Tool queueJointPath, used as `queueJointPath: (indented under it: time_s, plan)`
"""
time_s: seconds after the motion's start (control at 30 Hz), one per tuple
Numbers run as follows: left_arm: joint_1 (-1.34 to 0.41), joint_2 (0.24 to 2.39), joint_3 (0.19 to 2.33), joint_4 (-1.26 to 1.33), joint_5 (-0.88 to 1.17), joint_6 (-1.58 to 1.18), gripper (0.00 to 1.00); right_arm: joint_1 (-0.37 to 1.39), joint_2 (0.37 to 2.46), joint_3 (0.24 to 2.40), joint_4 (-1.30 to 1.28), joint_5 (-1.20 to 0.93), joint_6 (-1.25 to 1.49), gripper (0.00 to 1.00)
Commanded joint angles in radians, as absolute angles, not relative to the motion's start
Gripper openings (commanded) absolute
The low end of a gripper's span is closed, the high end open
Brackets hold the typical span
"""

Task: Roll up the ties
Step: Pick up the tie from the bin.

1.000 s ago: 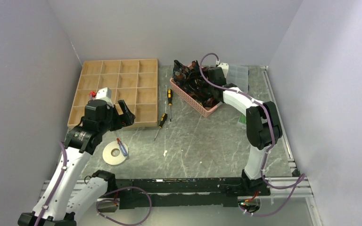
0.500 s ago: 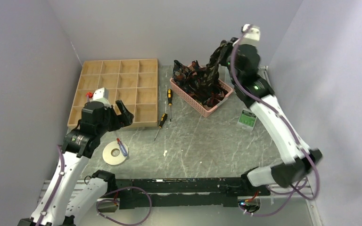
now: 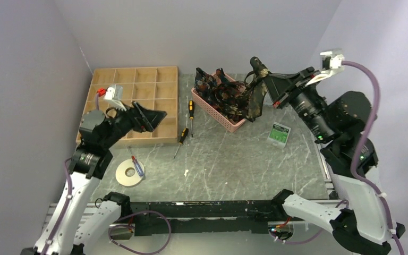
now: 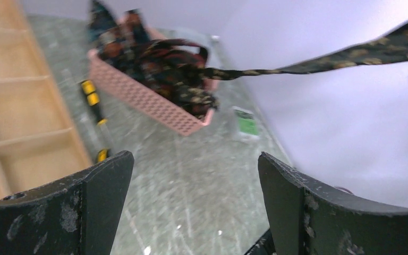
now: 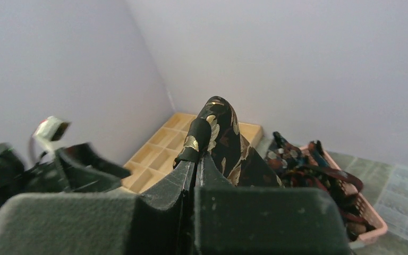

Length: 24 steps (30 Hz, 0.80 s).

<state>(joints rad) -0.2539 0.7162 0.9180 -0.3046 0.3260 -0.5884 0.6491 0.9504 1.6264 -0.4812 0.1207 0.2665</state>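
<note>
My right gripper (image 5: pixel 196 167) is pressed together on one tie (image 5: pixel 220 138), a black one with gold leaves. I hold it high in the air at the far right, above the right end of the pink basket (image 3: pixel 218 116). The fabric is folded over my fingertips, and one part hangs down in front of the basket's right corner. In the left wrist view another part is stretched as a tight line from my grip down into the heap of the other ties (image 3: pixel 220 91), which fills the basket. My left gripper (image 4: pixel 191 207) stands wide apart with nothing inside. It is in the air over the right side of the wooden tray (image 3: pixel 133 85) and points toward the basket.

I judge that the tie is not free from the heap, and this is the main danger. If I pull further up or toward the near side, the tight part may drag other ties over the rim. It may also tip or slide the basket, which looks light, on the tabletop (image 3: pixel 234 159). The basket's left wall is just beside the yellow-handled screwdriver (image 3: pixel 191 110), so a sliding basket could push it. The cloth also looks thin and smooth to me, so a strong pull against a knot may draw it out from between my fingers. I cannot tell if it is truly knotted or only lies under the others.
</note>
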Motion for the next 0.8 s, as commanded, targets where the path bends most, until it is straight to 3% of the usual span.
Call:
queueJointPath:
  time_s: [0.0,0.1,0.2,0.43,0.77]
  plan:
    - [-0.252,0.840,0.948,0.123,0.698,-0.655,0.94,0.652,0.988,1.808,-0.594,-0.056,0.294,0.00]
    - [-0.281,0.961,1.004,0.285,0.853,-0.685,0.94,0.653,1.035,1.952,-0.660,-0.099,0.316,0.00]
    - [-0.401,1.065,1.108,0.236,0.867,-0.576,0.94,0.653,1.080,2.067,-0.692,-0.129,0.342,0.00]
    - [-0.730,1.163,1.098,0.314,0.636,-0.240,0.94,0.653,1.176,2.238,-0.693,-0.213,0.442,0.00]
    - [-0.888,1.437,1.235,0.363,0.393,0.106,0.94,0.652,1.164,2.189,-0.612,-0.319,0.591,0.00]
